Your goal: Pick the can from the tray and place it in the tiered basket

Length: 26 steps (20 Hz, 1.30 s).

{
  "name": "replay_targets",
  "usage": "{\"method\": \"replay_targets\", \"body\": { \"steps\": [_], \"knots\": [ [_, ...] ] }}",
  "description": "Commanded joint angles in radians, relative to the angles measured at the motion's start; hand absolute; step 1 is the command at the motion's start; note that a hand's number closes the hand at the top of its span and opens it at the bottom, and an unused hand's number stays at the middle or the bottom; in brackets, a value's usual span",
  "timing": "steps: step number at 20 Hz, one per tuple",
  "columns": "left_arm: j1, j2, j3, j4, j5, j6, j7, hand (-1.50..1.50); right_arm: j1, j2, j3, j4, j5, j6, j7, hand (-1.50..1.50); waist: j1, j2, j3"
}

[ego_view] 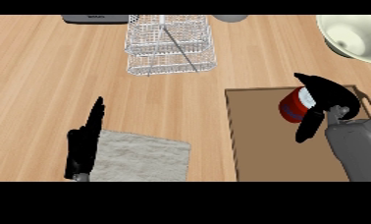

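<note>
Red can (293, 105) at tray (253, 144), right hand (332, 95) open beside it, reaching to grasp it for lifting toward basket (170, 46); left hand (83, 144) flat, resting.

We took the place for a kitchen. A pale wooden tabletop (65, 70) filled the view, and on it we saw a wire tiered basket (170, 46), a brown tray (268, 149) bearing a red can (292, 108), and a grey cloth (141, 156). A pale bowl (351, 34) stood at the far right corner, a dark appliance (94, 18) at the far edge.
</note>
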Motion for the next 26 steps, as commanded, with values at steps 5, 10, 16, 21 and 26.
{"method": "replay_targets", "body": {
  "steps": [5,10,16,21,26],
  "knots": [
    [0.015,0.004,0.036,0.047,0.013,-0.016,-0.031,0.00,0.059,-0.017,-0.028,0.112,0.086,-0.064,-0.171,1.50,-0.001,0.003,-0.003],
    [-0.018,0.016,0.048,0.014,0.019,-0.036,0.018,0.00,-0.010,0.026,-0.023,0.181,0.125,-0.091,-0.253,1.50,0.002,0.003,-0.003],
    [0.060,-0.026,-0.022,-0.013,-0.030,-0.013,-0.013,0.00,-0.031,0.000,0.062,0.169,0.219,-0.148,-0.385,1.50,0.007,0.003,-0.002],
    [0.004,-0.014,-0.001,0.015,-0.015,-0.028,-0.021,0.00,-0.165,0.085,0.224,0.249,0.288,-0.175,-0.529,1.50,0.048,0.014,-0.002],
    [-0.040,0.019,0.048,0.011,-0.006,-0.023,0.050,0.00,-0.254,0.135,0.141,0.381,0.287,-0.290,-0.622,1.50,0.010,0.006,-0.002]
  ]
}}
